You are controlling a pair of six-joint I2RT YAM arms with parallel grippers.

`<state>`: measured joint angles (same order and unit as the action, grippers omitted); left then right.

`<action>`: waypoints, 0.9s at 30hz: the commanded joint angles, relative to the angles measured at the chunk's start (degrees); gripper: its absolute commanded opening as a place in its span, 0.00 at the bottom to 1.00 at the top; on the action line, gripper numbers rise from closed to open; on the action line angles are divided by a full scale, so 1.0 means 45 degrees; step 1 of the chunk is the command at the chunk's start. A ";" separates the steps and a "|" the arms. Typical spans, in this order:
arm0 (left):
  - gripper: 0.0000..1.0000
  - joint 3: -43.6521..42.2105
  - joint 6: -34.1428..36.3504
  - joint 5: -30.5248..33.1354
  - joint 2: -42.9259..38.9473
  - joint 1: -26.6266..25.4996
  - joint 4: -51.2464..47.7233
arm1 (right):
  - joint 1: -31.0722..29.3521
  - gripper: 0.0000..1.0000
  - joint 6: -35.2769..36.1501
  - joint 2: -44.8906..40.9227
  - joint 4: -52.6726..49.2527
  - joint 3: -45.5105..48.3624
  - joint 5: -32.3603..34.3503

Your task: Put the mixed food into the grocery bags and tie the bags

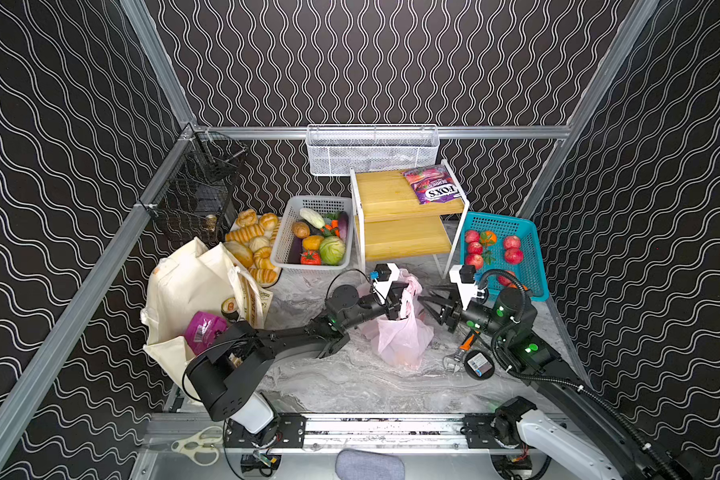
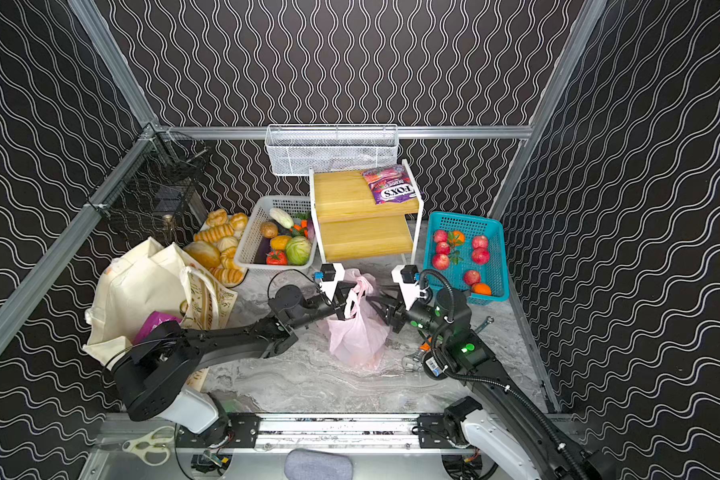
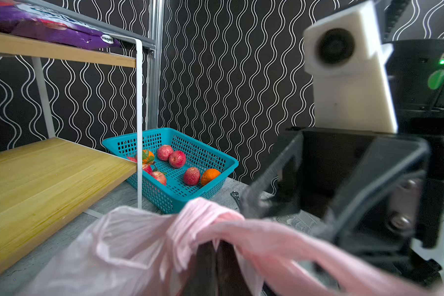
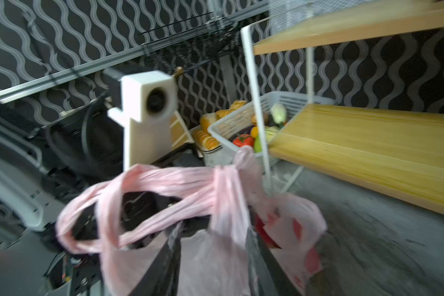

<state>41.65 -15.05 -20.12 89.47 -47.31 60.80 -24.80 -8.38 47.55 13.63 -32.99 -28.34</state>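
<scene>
**Pink plastic bag** (image 1: pixel 395 345): translucent, red prints. Stands on the counter (image 1: pixel 350 386) below and between both pincers. Handles are twisted into ropes and looped together. Contents are too blurred to tell.

**Canvas tote** (image 1: pixel 188 282): slumped open, well apart from the left pincer, beside that arm's base. Holds a magenta pouch (image 1: pixel 202 328) and a green-labelled can (image 1: pixel 230 309).

**Teal basket** (image 1: pixel 533 257): just behind the right pincer. Holds red fruits and oranges.

**White basket** (image 1: pixel 285 245): beyond the left pincer. Holds vegetables.

**Shelf** (image 1: pixel 385 195): beyond both pincers. A FOX'S bag (image 1: pixel 433 185) lies on the top board.

**Left pincer** (image 1: pixel 402 307): clamped on a bag handle, arm stretched well above the counter.

**Right pincer** (image 1: pixel 428 305): jaws apart and empty, tips facing the left pincer.
</scene>
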 commanded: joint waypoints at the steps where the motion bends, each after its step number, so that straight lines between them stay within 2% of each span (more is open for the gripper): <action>1: 0.02 0.0057 -0.0005 -0.0216 0.0015 0.0001 0.0454 | 0.0839 0.39 -0.1045 0.0458 0.1168 -0.0006 0.0303; 4: 0.02 0.0076 0.0004 -0.0313 -0.0018 0.0004 0.0384 | 0.1539 0.33 -0.1725 0.1707 0.1194 -0.0601 -0.1583; 9: 0.02 0.0193 0.0012 -0.0547 -0.0068 0.0052 0.0182 | 0.1545 0.21 -0.1764 0.3050 0.1304 -0.1075 -0.4274; 12: 0.02 0.0203 -0.0144 -0.0578 0.0009 0.0103 0.0417 | 0.1478 0.17 -0.2006 0.3078 0.1561 -0.0793 -0.4869; 18: 0.03 0.0421 -0.0424 -0.0833 0.0231 0.0131 0.0558 | 0.0964 0.22 -0.0891 0.2918 0.0473 -0.0634 -0.5195; 20: 0.03 0.0489 -0.0431 -0.0890 0.0292 0.0140 0.0476 | 0.0658 0.25 -0.0433 0.2858 0.0090 -0.0798 -0.4527; 22: 0.04 0.0491 -0.0437 -0.0920 0.0332 0.0141 0.0474 | 0.0391 0.36 -0.0076 0.2604 0.0081 -0.0820 -0.3119; 27: 0.04 0.0463 -0.0497 -0.0988 0.0277 0.0125 0.0396 | 0.0145 0.38 0.1041 0.1510 0.0981 -0.0020 -0.0031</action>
<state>43.48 -16.51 -23.75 90.91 -46.76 61.56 -23.55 -8.47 55.92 15.05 -34.09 -37.67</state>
